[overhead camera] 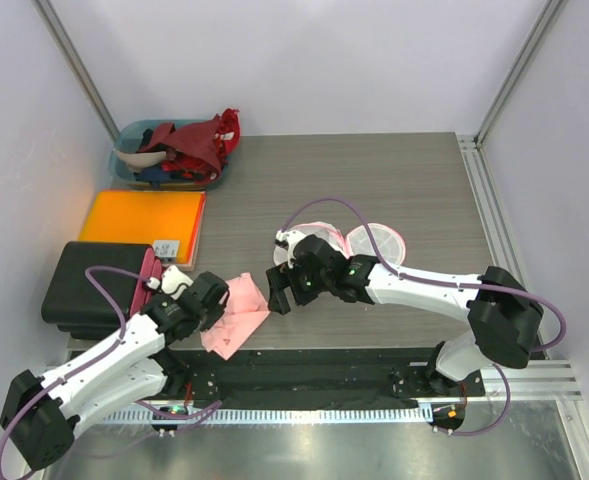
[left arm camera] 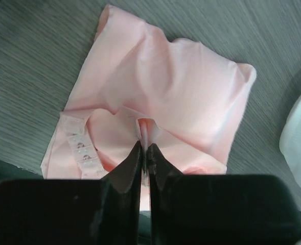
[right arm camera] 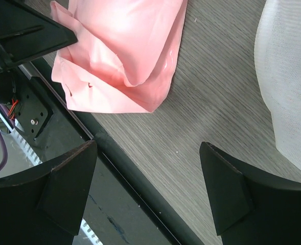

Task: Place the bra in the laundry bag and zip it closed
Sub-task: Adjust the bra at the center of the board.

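Observation:
A pale pink bra (overhead camera: 236, 318) lies crumpled at the table's near edge; it also shows in the left wrist view (left arm camera: 160, 97) and in the right wrist view (right arm camera: 124, 51). My left gripper (overhead camera: 217, 298) (left arm camera: 145, 148) is shut on a fold of the bra beside its hook strip (left arm camera: 81, 145). The white mesh laundry bag (overhead camera: 374, 240) with pink trim lies open behind my right arm; its mesh shows at the right of the right wrist view (right arm camera: 288, 81). My right gripper (overhead camera: 277, 292) (right arm camera: 147, 153) is open and empty, just right of the bra over the table top.
A teal bin of clothes (overhead camera: 170, 152) stands at the back left. An orange folder (overhead camera: 144, 220) and a black case (overhead camera: 94, 285) lie along the left side. The table's black front rail (right arm camera: 114, 168) runs along its near edge.

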`<state>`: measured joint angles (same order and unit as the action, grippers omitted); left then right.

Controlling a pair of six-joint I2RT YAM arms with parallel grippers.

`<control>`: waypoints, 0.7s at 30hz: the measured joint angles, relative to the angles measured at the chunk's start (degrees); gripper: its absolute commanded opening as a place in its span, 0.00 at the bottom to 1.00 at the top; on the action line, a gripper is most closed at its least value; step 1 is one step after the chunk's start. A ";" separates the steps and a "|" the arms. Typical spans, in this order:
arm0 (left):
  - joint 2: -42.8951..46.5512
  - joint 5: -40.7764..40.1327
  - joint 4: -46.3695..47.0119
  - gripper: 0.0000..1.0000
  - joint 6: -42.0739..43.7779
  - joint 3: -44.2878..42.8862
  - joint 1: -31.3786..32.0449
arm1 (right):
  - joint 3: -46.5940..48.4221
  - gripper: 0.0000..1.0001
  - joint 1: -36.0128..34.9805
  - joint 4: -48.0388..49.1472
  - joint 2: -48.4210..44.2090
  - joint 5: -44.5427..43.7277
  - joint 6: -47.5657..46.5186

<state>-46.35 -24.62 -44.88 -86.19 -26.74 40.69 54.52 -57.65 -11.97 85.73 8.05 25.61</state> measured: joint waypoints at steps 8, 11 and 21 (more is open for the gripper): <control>-3.52 -0.04 -2.10 0.11 7.15 -6.88 0.00 | 1.57 0.87 0.00 -0.22 0.57 -0.09 0.04; -4.74 -0.46 -2.01 0.11 10.23 -7.45 0.00 | 3.23 0.87 -0.02 -0.17 1.16 -0.24 0.04; -12.13 -3.63 1.53 0.11 18.47 -11.58 -0.02 | 9.14 0.87 -0.02 -0.07 6.73 0.96 -0.20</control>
<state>-58.48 -28.25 -43.35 -67.72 -38.33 40.66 63.66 -57.67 -12.03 92.47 9.02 25.41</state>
